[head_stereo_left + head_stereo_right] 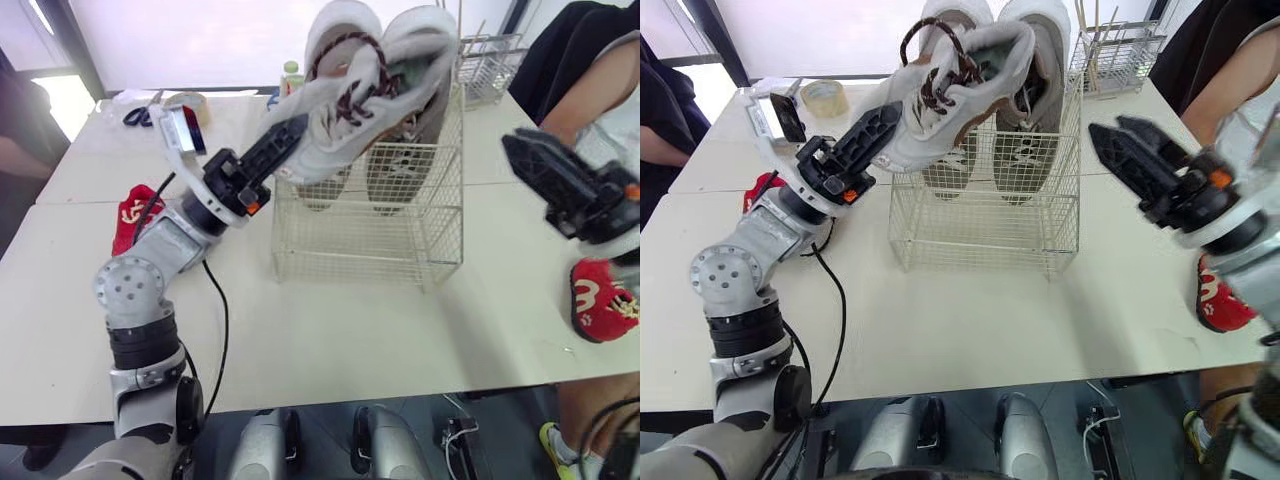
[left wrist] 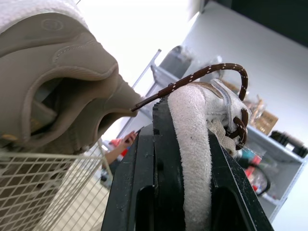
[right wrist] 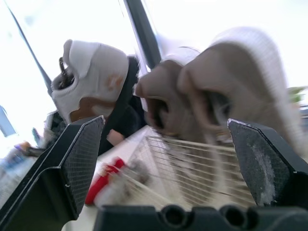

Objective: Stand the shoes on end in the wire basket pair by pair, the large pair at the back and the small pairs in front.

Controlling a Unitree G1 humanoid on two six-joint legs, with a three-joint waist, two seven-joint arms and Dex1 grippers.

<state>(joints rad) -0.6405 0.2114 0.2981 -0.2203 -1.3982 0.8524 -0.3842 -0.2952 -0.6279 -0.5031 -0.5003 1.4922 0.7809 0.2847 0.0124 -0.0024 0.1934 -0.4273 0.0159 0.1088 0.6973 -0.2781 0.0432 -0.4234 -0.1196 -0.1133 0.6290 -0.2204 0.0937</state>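
Observation:
A white shoe with brown laces [image 1: 960,85] hangs tilted over the top of the wire basket [image 1: 980,235], and my left gripper [image 1: 885,115] is shut on its toe end. Behind it, two large pale shoes [image 1: 1035,110] stand on end inside the basket. One small red shoe [image 1: 135,215] lies on the table by my left arm. Another red shoe [image 1: 600,300] lies at the right table edge. My right gripper [image 1: 1108,130] hovers open to the right of the basket, holding nothing.
A second wire rack [image 1: 490,60] stands at the back right. Tape roll [image 1: 825,97] and scissors [image 1: 138,116] lie at the back left. A person [image 1: 600,70] sits close at the right. A black cable [image 1: 215,320] crosses the table front.

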